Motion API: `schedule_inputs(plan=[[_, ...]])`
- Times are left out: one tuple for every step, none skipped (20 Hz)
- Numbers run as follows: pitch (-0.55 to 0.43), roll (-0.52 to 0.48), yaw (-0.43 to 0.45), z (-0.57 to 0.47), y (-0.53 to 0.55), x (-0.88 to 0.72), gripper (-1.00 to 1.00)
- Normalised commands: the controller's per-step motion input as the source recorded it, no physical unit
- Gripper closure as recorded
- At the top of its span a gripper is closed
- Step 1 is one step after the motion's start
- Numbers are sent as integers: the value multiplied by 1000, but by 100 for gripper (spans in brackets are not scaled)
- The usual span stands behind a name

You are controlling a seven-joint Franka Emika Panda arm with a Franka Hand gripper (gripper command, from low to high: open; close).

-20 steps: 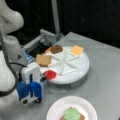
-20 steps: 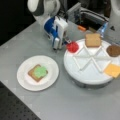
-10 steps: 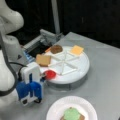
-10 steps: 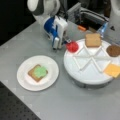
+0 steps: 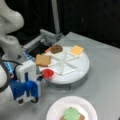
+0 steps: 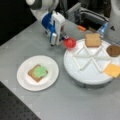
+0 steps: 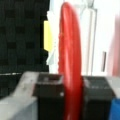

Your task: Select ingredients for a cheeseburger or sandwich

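My gripper (image 5: 40, 74) (image 6: 63, 38) is shut on the red round (image 5: 47, 73) (image 6: 70, 43), which is lifted just above the rim of the white divided tray (image 5: 75, 77) (image 6: 82, 77). The wrist view shows the red round (image 7: 70, 62) edge-on between the black fingers (image 7: 48, 97). On the tray lie a brown toast square (image 5: 43, 60) (image 6: 93, 40), a dark brown patty (image 5: 56, 49) (image 6: 113, 50) and a yellow-orange cheese square (image 5: 76, 50) (image 6: 113, 70). The sandwich stands as a toast square topped by a green round (image 5: 71, 114) (image 6: 40, 71) on the paper plate (image 5: 56, 108) (image 6: 25, 82).
A grey metal fixture (image 5: 46, 37) (image 6: 85, 13) with an orange piece (image 6: 81, 28) stands behind the tray. The arm's white body (image 5: 10, 30) fills a front view's left. The grey table (image 6: 75, 102) ends at a dark perforated edge (image 6: 15, 110).
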Motion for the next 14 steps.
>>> schedule_inputs(plan=[[209,-168,238,330,-133,187,100],[221,-183,255,346,-128,200,100],[229,-198,266,361,-120,211,100],[224,-192,265,349,-109,210,100],[231,-221,272,345,-99,219,100],[231,-236,276,345,-92,223,100],[223,-226,269,327,-80,216,100],[219,-273,273,311,-69,211,100],[210,-291,276,294,-67,212,100],[200,-279,267,265,-63,204,100],[184,-293,273,233,-65,210,100],[170,-301,267,202,-66,220,100],[161,-284,251,171,-64,216,100],[149,-284,240,143,-64,221,100]])
